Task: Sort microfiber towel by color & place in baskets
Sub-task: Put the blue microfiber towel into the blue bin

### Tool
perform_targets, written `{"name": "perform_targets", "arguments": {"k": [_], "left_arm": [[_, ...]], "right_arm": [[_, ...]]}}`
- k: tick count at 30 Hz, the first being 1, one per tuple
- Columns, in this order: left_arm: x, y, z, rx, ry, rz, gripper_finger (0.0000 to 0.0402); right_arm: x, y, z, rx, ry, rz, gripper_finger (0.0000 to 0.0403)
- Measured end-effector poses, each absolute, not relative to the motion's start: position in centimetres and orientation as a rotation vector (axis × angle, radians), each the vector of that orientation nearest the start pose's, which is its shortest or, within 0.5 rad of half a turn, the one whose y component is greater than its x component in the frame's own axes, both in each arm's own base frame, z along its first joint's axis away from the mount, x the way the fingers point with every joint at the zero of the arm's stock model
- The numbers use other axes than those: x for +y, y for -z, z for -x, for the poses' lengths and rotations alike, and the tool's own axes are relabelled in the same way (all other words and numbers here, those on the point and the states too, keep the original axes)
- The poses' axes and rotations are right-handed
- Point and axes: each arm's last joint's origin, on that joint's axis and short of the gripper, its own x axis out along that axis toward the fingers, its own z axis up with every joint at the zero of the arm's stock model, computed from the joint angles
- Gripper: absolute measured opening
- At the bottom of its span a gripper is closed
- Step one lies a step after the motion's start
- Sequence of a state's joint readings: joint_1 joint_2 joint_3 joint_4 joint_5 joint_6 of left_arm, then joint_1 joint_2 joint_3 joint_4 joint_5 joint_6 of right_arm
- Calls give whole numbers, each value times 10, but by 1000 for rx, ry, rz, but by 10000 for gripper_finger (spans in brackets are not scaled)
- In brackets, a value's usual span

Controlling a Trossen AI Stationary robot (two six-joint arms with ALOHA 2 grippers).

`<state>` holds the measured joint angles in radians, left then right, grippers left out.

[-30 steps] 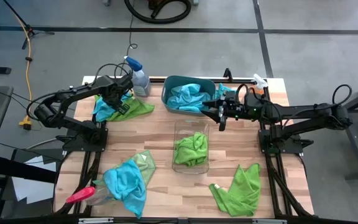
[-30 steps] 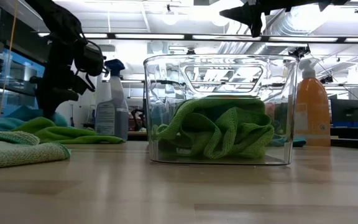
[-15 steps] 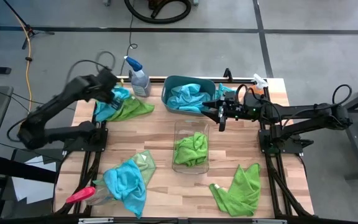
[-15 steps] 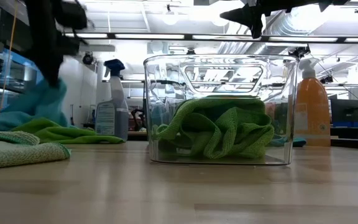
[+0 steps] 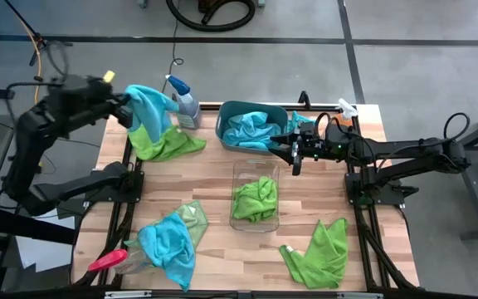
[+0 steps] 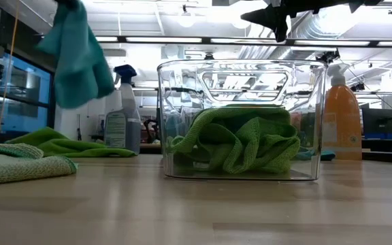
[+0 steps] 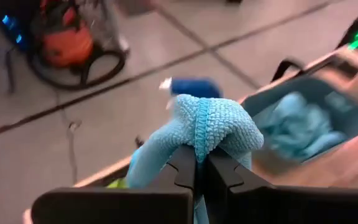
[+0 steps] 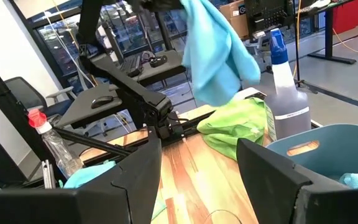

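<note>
My left gripper is raised over the table's far left corner, shut on a turquoise microfiber towel that hangs in the air. A lime green towel lies flat on the table below it. The teal basket at the far middle holds turquoise towels. The clear basket at the centre holds a green towel. My right gripper hovers open between the two baskets, touching nothing. My left gripper pinches a bunched fold of the turquoise towel between its two fingers. The fingers slant downward, coming from the table's left side. The towel bulges over the fingertips, hangs slack below them and is clear of the table.
A turquoise towel over a green one lies near left, beside a red-topped spray bottle. Another green towel lies near right. Spray bottles stand at the far edge: a blue-topped one and an orange one.
My left gripper has risen steeply from the far-left pile and tipped from pointing down to a slant. The turquoise towel has come up with it, lifted clear. The green towel has stayed on the table.
</note>
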<state>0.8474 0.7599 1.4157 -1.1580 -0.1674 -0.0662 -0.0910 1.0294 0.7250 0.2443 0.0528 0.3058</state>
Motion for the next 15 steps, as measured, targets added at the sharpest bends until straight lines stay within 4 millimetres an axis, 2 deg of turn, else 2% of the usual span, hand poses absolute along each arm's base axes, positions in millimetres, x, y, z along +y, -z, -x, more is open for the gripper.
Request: {"name": "perform_targets", "arguments": {"k": [3, 9, 15], "left_arm": [[49, -445, -39, 407, -942, 242, 0], [41, -448, -43, 323, -688, 339, 0], [41, -466, -51, 146, -553, 284, 0]], "right_arm": [[-23, -308, -231, 36, 152, -309, 206], [-23, -310, -231, 9, 146, -313, 206], [-22, -313, -231, -22, 140, -313, 206]]}}
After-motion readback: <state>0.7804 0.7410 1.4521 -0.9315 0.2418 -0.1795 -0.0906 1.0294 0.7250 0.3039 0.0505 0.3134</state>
